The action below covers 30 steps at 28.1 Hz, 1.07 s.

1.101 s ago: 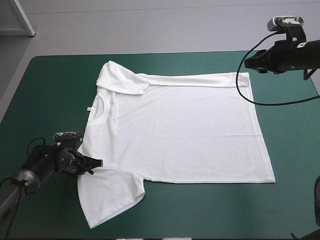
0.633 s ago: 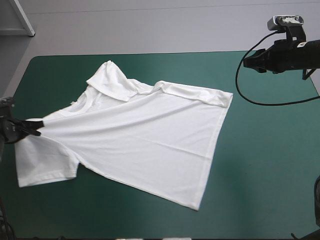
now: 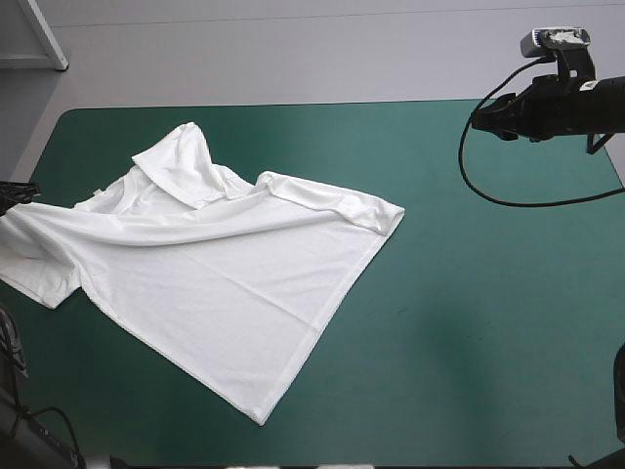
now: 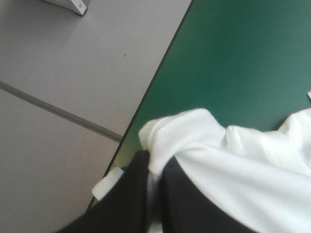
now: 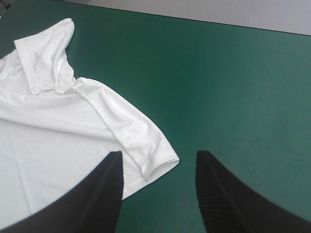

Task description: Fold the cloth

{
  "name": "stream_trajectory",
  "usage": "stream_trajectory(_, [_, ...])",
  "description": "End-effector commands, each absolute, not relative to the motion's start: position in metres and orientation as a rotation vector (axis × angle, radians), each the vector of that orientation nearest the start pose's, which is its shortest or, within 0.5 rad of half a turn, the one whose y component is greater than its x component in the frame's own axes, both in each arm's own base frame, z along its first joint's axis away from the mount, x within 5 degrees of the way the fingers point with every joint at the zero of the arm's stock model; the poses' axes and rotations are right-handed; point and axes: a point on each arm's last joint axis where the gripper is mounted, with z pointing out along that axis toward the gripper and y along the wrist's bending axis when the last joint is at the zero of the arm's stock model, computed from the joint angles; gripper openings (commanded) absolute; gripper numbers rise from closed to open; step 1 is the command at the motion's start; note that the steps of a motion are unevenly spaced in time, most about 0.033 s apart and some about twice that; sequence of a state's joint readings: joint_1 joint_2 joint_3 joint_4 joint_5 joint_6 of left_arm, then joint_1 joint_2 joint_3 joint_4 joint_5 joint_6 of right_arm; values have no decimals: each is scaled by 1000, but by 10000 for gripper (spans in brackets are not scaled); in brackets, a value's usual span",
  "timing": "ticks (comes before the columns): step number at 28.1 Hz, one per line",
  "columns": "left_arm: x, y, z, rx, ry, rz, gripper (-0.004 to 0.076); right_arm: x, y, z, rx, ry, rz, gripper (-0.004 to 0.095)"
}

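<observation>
1. High view: The white T-shirt (image 3: 215,274) lies on the left half of the table (image 3: 469,322), turned askew to its edges and ridged with long creases.
   - One hem corner points toward the near edge, and the other lies near the table's middle.
   - The far sleeve is folded over onto the body near the far-left corner.
   - The shoulder end reaches the table's left edge, where the left gripper (image 3: 27,191) shows only as a dark tip touching the fabric. From this view I cannot tell how its fingers stand.
   - The right gripper (image 3: 485,117) hangs above the far-right part of the table, well apart from the T-shirt, with bare teal-green cover (image 3: 488,254) between them.

2. Left wrist view: The left gripper (image 4: 154,162) has its two black fingers drawn almost together, with a bunched fold of the T-shirt (image 4: 243,174) pinched between them.
   - The white fabric bulges just ahead of the fingertips and spreads off to one side.
   - The grip sits right at the table's edge, and the teal-green cover (image 4: 233,63) stretches beyond it.

3. Right wrist view: The right gripper (image 5: 158,160) has its black fingers spread wide apart and holds nothing.
   - It looks down from above on the T-shirt (image 5: 58,131), whose rolled hem corner shows in the gap between the fingers.
   - The folded sleeve lies farther off.
   - The rest of the view is bare teal-green cover (image 5: 233,87).
</observation>
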State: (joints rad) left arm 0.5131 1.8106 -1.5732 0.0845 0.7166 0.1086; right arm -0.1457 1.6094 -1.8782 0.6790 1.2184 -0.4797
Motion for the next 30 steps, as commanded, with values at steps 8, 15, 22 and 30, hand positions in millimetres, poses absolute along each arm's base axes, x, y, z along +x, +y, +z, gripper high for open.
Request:
stream_trajectory(8, [339, 166, 391, -311, 2147, 103, 280, 320, 6, 483, -409, 2081, 484, 498])
stream_trajectory(15, [280, 112, 461, -84, 2022, -17, 282, 320, 6, 484, -403, 2086, 481, 499])
stream_trajectory(22, [221, 19, 460, 282, 2046, -242, 281, 316, 6, 487, -406, 2080, 466, 491])
stream_trajectory(30, [161, -58, 389, 637, 2145, -540, 281, 316, 6, 486, -407, 2083, 460, 490])
